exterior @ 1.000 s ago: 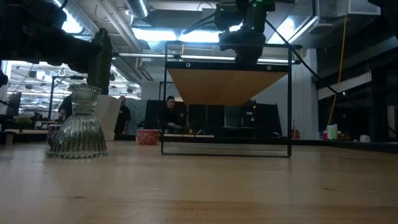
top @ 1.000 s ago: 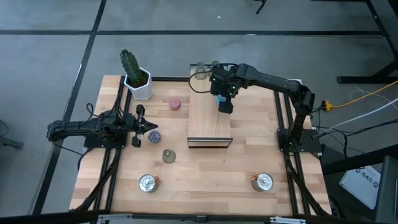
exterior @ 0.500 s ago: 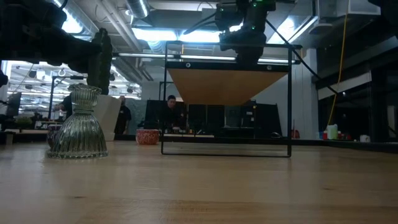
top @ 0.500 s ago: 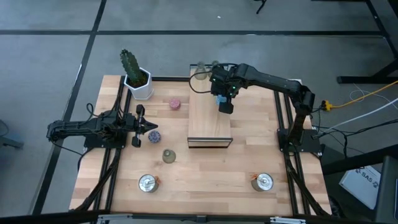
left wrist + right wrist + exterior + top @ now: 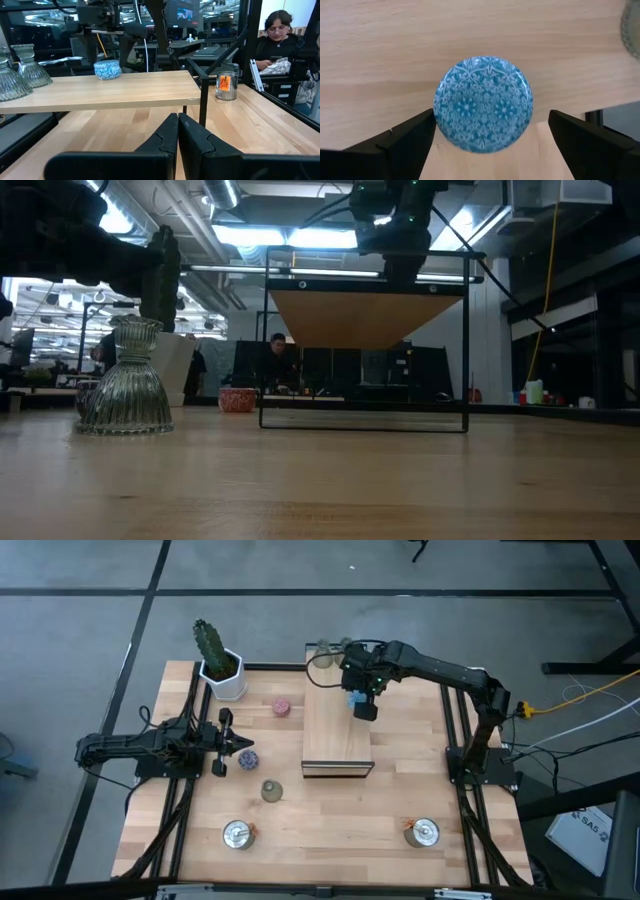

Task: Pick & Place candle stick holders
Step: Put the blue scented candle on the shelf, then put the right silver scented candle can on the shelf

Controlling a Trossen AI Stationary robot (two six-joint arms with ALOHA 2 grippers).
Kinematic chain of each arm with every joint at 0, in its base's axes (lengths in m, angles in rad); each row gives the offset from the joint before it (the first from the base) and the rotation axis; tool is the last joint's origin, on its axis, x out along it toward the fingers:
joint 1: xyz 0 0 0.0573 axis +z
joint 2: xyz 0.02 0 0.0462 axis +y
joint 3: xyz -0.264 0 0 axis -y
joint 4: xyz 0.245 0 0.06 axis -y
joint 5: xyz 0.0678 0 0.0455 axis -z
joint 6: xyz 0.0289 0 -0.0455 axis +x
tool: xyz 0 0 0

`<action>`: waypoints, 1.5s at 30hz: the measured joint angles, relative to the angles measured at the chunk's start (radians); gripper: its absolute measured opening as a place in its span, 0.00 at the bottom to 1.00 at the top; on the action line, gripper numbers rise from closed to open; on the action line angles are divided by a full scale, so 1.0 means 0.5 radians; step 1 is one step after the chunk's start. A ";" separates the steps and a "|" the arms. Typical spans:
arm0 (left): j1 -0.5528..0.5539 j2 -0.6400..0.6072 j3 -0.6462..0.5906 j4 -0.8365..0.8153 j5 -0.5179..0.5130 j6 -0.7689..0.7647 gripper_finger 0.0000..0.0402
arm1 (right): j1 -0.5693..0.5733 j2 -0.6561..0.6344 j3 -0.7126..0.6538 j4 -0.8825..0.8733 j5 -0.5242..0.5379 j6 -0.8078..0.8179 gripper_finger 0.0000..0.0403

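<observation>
The blue candle stick holder (image 5: pixel 483 103) stands on the raised wooden board (image 5: pixel 338 740), toward its far end. My right gripper (image 5: pixel 491 120) hangs over it, pointing down and open, with one finger on either side and clear of it. Two green glass holders (image 5: pixel 318 648) (image 5: pixel 345 645) stand at the board's far edge. On the table are a pink holder (image 5: pixel 281 707), a purple one (image 5: pixel 247 756), an olive one (image 5: pixel 270 790) and two silver ones (image 5: pixel 238 834) (image 5: pixel 422 832). My left gripper (image 5: pixel 243 747) rests shut at the left, beside the purple holder.
A cactus in a white pot (image 5: pixel 218 668) stands at the far left corner. The board sits on a black frame (image 5: pixel 266 340) above the table. Black rails run along both table sides. People (image 5: pixel 277 35) are in the room beyond the table.
</observation>
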 joint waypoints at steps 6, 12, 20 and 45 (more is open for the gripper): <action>0.000 0.001 0.000 0.000 0.000 0.001 0.02 | 0.006 -0.116 0.000 -0.026 -0.004 0.000 0.96; 0.000 0.000 0.000 0.000 0.000 0.001 0.02 | 0.026 -0.234 0.000 -0.073 -0.011 0.045 0.96; 0.000 0.000 0.000 0.000 0.000 0.000 0.02 | 0.147 -0.329 -0.013 -0.272 -0.014 0.102 0.96; -0.001 0.000 0.000 0.000 -0.001 0.001 0.02 | 0.679 -0.852 -0.768 -0.300 -0.227 0.571 0.96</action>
